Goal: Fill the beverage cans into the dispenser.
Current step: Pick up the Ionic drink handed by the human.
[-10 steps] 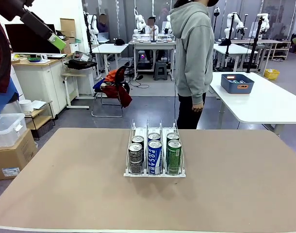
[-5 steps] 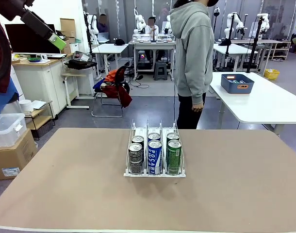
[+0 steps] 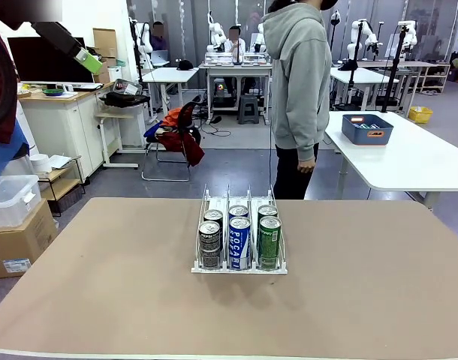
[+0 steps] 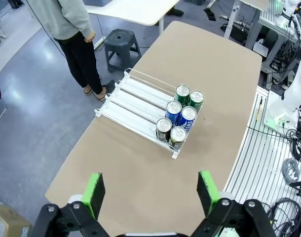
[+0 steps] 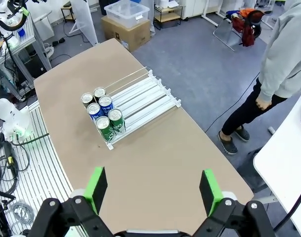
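Six slim, tall aluminium beverage cans (image 3: 239, 241) with silver tops stand upright in the small three-lane dispenser of clear plastic, thin wire dividers and white base (image 4: 133, 101). They stand two to a lane, one behind the other and touching. Seen from the front, the dispenser's left lane holds the two dark grey cans (image 3: 209, 244), its middle lane the two blue-and-white cans (image 3: 239, 212) lettered "POCARI", and its right lane the two green cans (image 3: 269, 240). All six crowd the end of the dispenser that faces the robot, against its clear front stop; the stretch of each lane behind them, toward the person, is bare.

The dispenser sits around the middle of the brown tabletop (image 3: 101, 285). A person in a grey hooded top and dark trousers (image 3: 296, 75) stands on the floor beyond the dispenser's far end, one hand (image 3: 307, 163) hanging at the side.

Both wrist views look down on the dispenser from high above. The left arm's jaws stand wide and empty, their green pads (image 4: 94, 193) well apart. The right arm's jaws are likewise spread wide and empty.
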Robot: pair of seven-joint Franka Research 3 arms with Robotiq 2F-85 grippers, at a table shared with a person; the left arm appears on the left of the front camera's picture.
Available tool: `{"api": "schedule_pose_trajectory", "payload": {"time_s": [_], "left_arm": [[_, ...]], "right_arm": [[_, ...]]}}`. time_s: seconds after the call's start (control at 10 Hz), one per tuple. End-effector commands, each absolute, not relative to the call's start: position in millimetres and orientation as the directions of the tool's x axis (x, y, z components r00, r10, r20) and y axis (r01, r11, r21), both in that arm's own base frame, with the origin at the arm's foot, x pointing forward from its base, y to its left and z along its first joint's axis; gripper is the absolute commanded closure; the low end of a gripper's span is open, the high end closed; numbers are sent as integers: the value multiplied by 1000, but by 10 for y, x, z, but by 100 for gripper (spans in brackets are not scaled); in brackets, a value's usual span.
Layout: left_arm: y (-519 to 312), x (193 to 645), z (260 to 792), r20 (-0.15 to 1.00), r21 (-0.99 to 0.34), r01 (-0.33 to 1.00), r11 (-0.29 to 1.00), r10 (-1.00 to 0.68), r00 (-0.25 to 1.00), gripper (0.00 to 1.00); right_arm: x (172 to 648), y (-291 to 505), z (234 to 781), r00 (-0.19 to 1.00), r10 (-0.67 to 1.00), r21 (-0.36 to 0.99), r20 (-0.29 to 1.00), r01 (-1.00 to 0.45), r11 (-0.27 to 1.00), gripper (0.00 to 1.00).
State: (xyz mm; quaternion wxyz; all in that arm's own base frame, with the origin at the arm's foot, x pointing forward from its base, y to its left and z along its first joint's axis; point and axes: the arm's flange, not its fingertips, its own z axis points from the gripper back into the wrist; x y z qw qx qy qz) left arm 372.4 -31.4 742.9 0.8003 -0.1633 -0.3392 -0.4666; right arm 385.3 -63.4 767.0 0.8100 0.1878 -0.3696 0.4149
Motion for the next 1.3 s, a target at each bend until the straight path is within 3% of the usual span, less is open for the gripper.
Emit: {"api": "schedule_pose_trajectory", "payload": {"time_s": [0.0, 1.2], "left_arm": [[-317, 3703, 7417, 707, 44, 842, 537, -612, 354, 0], [-314, 3724, 7429, 695, 55, 858, 511, -636, 334, 0]], "right_arm": [[3875, -616, 7658, 363, 542, 9, 758, -836, 549, 0], [3853, -634, 7670, 383, 533, -3, 755, -811, 585, 0]]}}
